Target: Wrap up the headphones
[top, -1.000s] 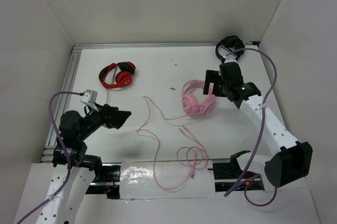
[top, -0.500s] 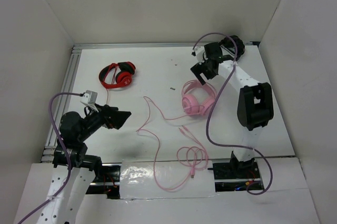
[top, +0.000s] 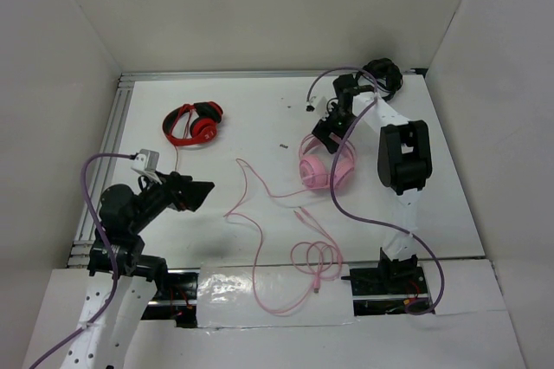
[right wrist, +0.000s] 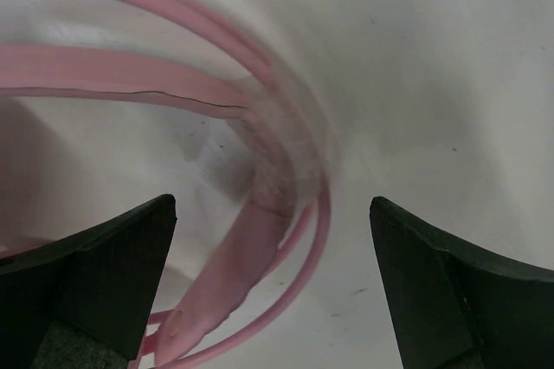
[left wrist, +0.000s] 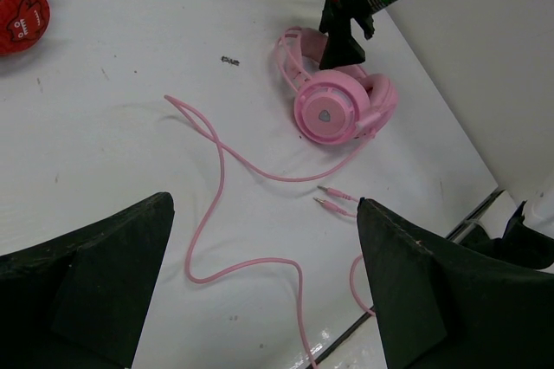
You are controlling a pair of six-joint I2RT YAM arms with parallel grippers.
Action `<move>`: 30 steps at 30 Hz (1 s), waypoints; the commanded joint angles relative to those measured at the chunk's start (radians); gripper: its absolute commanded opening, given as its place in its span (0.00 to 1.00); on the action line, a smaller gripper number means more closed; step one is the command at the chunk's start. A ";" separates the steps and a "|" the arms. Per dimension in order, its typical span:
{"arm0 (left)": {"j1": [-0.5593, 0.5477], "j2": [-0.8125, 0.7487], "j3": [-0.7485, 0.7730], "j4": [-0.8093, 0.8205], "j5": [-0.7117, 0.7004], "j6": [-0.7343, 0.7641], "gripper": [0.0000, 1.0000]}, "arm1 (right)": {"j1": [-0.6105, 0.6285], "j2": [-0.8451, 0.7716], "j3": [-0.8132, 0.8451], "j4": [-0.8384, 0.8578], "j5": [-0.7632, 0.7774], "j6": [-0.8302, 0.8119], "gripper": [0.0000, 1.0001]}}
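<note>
The pale-pink headphones [top: 326, 167] lie right of the table's middle, their cups [left wrist: 333, 109] facing up. Their thin pink cable [top: 258, 232] snakes toward the near edge and ends in a loose coil; two plugs [left wrist: 334, 198] lie on the table. My right gripper [top: 328, 134] points down over the far side of the headband [right wrist: 216, 96], open, with the double band between its fingers and not clamped. My left gripper [top: 201, 191] hangs open near the left base, above the cable [left wrist: 218, 170], with nothing in it.
Smaller red-and-black headphones [top: 193, 122] lie at the back left. Black headphones [top: 382, 71] sit in the back right corner, behind the right arm. A small dark bit [top: 283, 145] lies mid-table. White walls close in three sides; a metal rail [top: 111, 139] runs along the left.
The right arm has swung from the headphones' right side round to the back and come down over the headband, still open. The left arm and the headphones have not moved.
</note>
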 commanded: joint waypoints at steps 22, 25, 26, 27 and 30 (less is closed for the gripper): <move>-0.003 -0.005 0.016 -0.006 -0.140 -0.028 0.98 | 0.013 0.061 0.048 0.041 -0.126 0.065 0.00; -0.003 -0.017 0.013 -0.009 -0.137 -0.028 0.98 | 0.004 0.038 0.064 0.025 -0.163 0.079 0.00; -0.003 -0.020 0.015 -0.011 -0.142 -0.030 0.98 | 0.004 0.023 0.061 0.051 -0.169 0.088 0.00; -0.003 -0.022 0.015 -0.014 -0.137 -0.030 0.98 | 0.002 0.002 0.054 0.071 -0.178 0.117 0.00; -0.003 -0.025 0.021 -0.019 -0.134 -0.033 0.98 | -0.008 -0.125 -0.015 0.221 -0.226 0.229 0.00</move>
